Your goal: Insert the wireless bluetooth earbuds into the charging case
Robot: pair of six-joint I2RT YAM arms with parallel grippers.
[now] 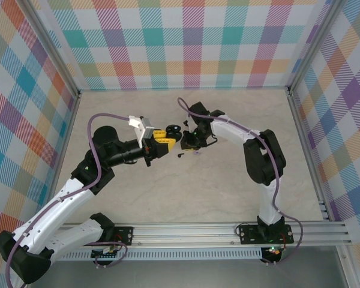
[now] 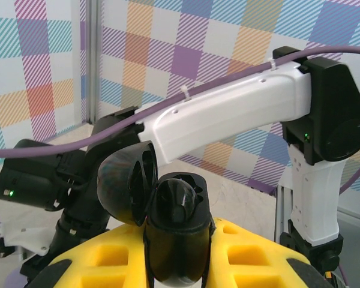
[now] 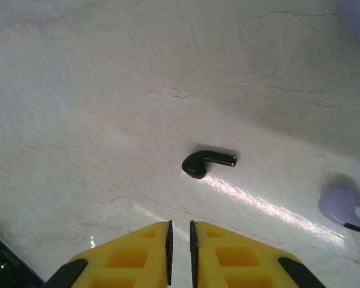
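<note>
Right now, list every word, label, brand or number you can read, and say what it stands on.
None can be read. The black charging case, the black earbud, the lavender earbud, the white arm casing and the checked walls carry no legible text.

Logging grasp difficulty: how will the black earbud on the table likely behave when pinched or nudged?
The black earbud looks rigid and glossy, so it may well slip from a pinch. Its rounded head and thin stem suggest it would pivot or skid on the smooth table rather than roll far. It looks tiny beside the right tool, so probably very light.
</note>
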